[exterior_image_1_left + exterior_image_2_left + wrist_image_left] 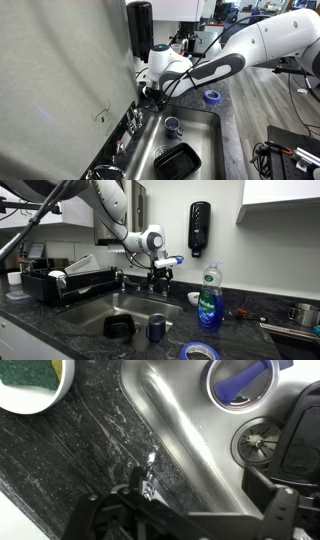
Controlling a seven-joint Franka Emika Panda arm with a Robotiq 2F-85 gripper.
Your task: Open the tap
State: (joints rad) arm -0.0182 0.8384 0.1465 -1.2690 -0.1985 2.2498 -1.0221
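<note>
The tap (122, 279) is a small chrome faucet on the back rim of the sink; it also shows in an exterior view (131, 122). One of its small metal handles (148, 468) shines in the wrist view on the dark counter beside the sink wall. My gripper (160, 279) hangs just above the sink's back rim, to one side of the spout, as an exterior view (150, 92) also shows. In the wrist view the gripper (185, 520) is open and empty, and the handle lies just ahead of its left finger, apart from it.
A steel sink (90, 312) holds a blue-grey mug (156, 328) and a black container (120, 327). A black dispenser (199, 228) hangs on the wall. A bowl with a sponge (30, 385), a soap bottle (208, 300), a blue tape roll (212, 97) and a dish rack (60, 280) stand around.
</note>
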